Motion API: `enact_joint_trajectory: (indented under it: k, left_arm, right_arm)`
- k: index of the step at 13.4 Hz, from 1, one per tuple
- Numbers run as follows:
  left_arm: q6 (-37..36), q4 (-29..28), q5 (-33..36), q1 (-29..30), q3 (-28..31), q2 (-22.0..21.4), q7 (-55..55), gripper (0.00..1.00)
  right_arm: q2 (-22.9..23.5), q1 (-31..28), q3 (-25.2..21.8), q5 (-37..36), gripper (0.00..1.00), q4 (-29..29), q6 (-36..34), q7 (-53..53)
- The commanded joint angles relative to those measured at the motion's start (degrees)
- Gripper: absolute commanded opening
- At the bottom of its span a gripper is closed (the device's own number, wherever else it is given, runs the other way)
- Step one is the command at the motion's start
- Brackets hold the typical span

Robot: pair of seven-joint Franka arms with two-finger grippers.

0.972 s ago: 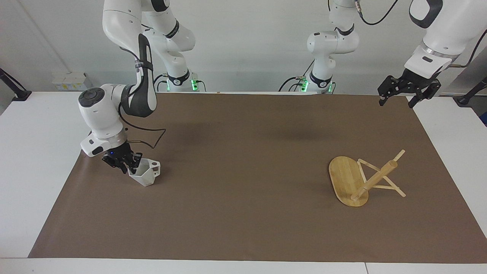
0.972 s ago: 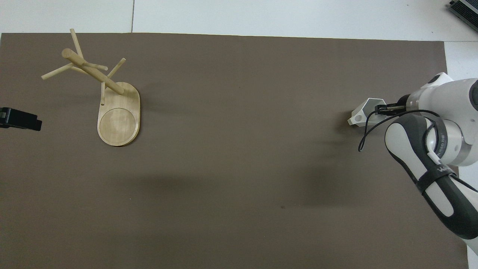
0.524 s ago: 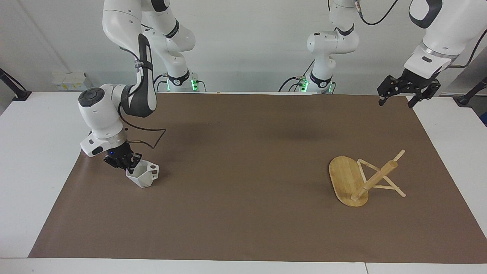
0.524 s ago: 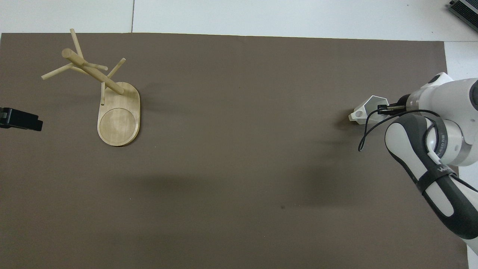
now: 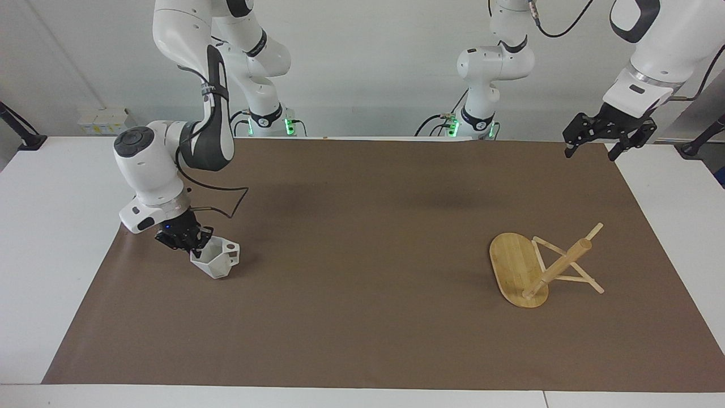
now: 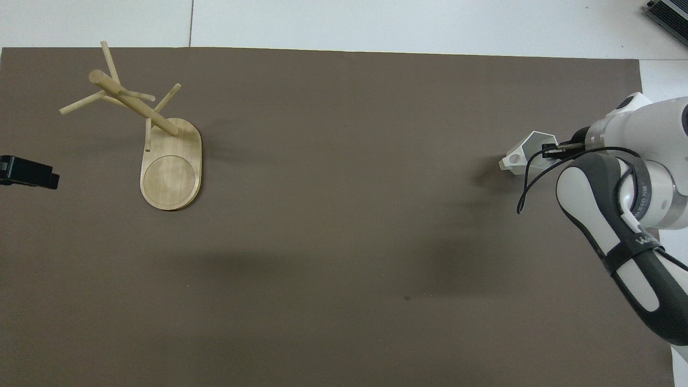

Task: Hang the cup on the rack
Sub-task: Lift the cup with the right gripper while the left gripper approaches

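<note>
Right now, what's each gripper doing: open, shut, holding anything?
Left gripper: open, holding nothing, up over the mat's edge at its own end, waiting.
Right gripper: shut on the rim of the cup, which is tilted.

Layout of the counter (image 5: 34, 255). A mat (image 5: 362, 317) covers most of it. The cup (image 5: 217, 258), gripped at its rim by the right hand (image 5: 190, 241), hangs tilted over the mat's right-arm end. The rack (image 5: 524, 267) stands well apart at the left-arm end. The left hand (image 5: 592, 139) waits over the middle of that end's edge.
</note>
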Motion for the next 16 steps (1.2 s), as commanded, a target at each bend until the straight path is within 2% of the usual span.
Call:
enact_joint_trajectory:
  k: [1,2,5,8,10,14,16]
  left_arm:
    - [-0.66,-1.72,-0.57,-0.06,-0.01,-1.64,0.21,1.00]
    - [-0.57,-1.80,-0.66,-0.15,-0.10,-1.64,0.38,1.00]
    - [0.13,-3.29,-1.53,-0.68,-0.62,-2.17,6.26,1.00]
    - [1.97,-5.14,-7.15,-1.56,-0.62,-3.14,8.37,1.00]
    - [3.38,-5.23,-9.17,-2.70,-0.54,-3.14,14.77,1.00]
    - [6.63,-5.14,-15.58,-2.70,-0.54,-2.96,29.34,1.00]
    - [7.51,-5.23,-17.00,-2.79,-0.80,-2.87,37.27,1.00]
  right_arm:
    - [-0.10,-0.16,1.71,0.97,0.00,4.07,-6.10,1.04]
    - [-0.45,-0.16,2.76,2.62,0.00,4.78,-8.30,1.30]
    - [-1.68,-0.16,3.29,16.32,0.00,7.94,-15.34,1.48]
    - [-3.26,-0.16,6.80,23.70,0.00,8.21,-19.21,1.40]
    - [-3.96,-0.16,8.65,28.28,0.00,8.30,-21.58,1.22]
    - [-4.49,-0.16,11.55,43.73,0.00,8.30,-23.79,0.96]
    - [-4.50,-0.16,14.44,49.10,0.00,8.30,-24.23,0.52]
